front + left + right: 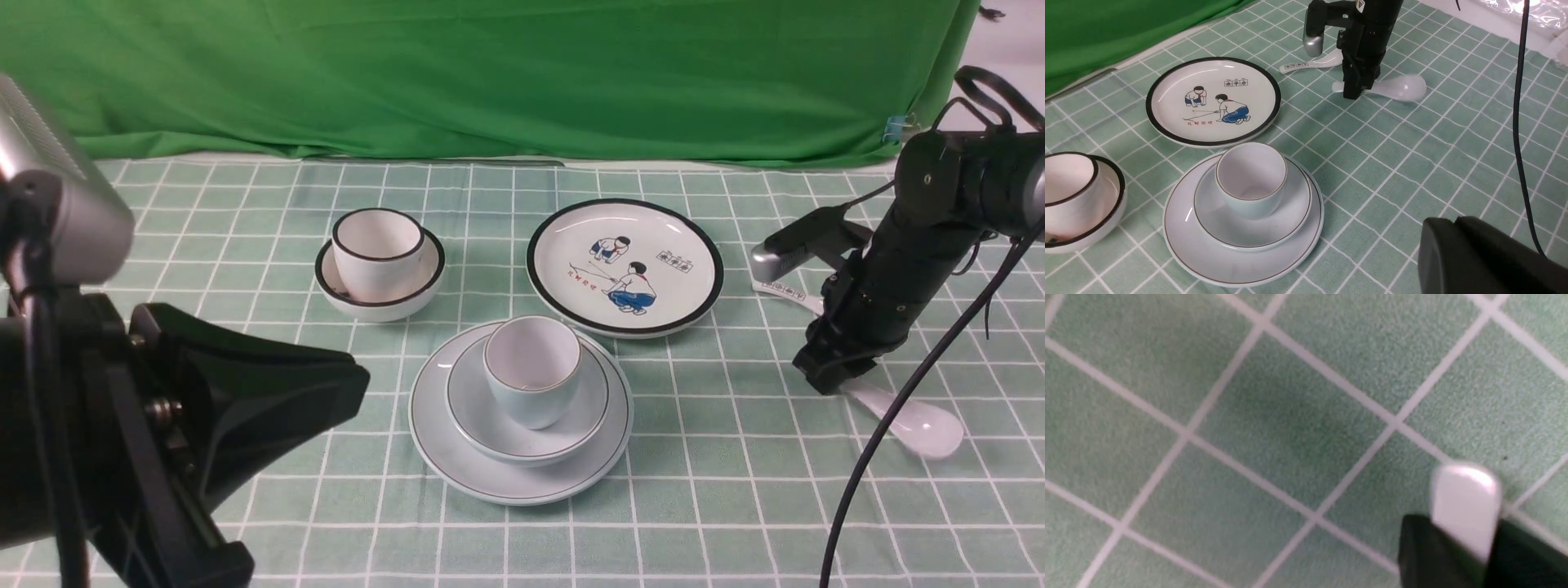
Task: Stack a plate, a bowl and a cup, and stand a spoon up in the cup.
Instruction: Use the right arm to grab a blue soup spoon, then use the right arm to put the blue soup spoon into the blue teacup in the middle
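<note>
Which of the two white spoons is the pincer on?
The plain spoon, its handle in the right pincer. The other spoon, with printed marks on its handle, lies untouched behind.

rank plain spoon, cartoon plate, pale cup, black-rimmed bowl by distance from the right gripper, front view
1. plain spoon, between the right gripper's fingers
2. cartoon plate, left of it
3. pale cup, centre
4. black-rimmed bowl, far left

Black arm (898, 269), silver camera (771, 260), black cable (1518, 81)

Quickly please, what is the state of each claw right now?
Left claw: closed, nothing seen in it.
Right claw: closing on the handle of the plain spoon.
</note>
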Controlling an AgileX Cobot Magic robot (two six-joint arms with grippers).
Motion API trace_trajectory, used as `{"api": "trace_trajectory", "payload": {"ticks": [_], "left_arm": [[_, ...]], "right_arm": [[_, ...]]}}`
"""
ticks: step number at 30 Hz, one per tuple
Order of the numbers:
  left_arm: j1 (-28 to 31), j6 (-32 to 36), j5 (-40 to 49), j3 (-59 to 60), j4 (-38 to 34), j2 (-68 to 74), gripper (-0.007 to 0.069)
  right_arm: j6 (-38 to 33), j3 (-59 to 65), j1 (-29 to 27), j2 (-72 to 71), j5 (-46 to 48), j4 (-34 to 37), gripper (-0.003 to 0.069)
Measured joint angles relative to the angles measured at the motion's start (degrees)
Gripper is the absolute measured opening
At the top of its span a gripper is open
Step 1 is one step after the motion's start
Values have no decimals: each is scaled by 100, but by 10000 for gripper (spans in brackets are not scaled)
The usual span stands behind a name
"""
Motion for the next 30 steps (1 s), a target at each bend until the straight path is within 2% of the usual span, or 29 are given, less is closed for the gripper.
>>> {"api": "trace_trajectory", "payload": {"ticks": [2, 7, 9, 12, 17, 19, 20, 21, 23, 24, 25, 28, 30], "left_arm": [[0, 0, 19, 0, 0, 0, 10], [0, 0, 18, 0, 79, 0, 10], [0, 0, 18, 0, 176, 0, 10], [0, 0, 18, 0, 278, 0, 10], [0, 0, 18, 0, 448, 0, 10], [0, 0, 18, 0, 522, 0, 10], [0, 0, 18, 0, 531, 0, 10], [0, 0, 18, 0, 555, 0, 10], [0, 5, 18, 0, 575, 0, 10], [0, 5, 18, 0, 580, 0, 10], [0, 5, 18, 0, 590, 0, 10], [0, 5, 18, 0, 606, 0, 10], [0, 5, 18, 0, 606, 0, 10]], "right_arm": [[61, 0, 0, -23, 144, -25, 78], [549, 150, 0, -561, 569, 119, 76], [666, 360, 56, -1070, 494, 312, 76], [716, 1008, 390, -2136, -99, 792, 76], [744, 2286, 1503, -3479, -2489, 1638, 76], [923, 2932, 2260, -3831, -4199, 1762, 76], [944, 2932, 2320, -3845, -4342, 1767, 76], [1085, 3234, 2783, -3884, -5441, 1794, 76], [1179, 3511, 3328, -3753, -6749, 1800, 76], [1184, 3527, 3369, -3735, -6850, 1800, 76], [1197, 3598, 3605, -3562, -7492, 1795, 76], [1448, 3601, 3831, -3097, -8562, 1561, 76], [1627, 3585, 3836, -2940, -8783, 1412, 76]]}}
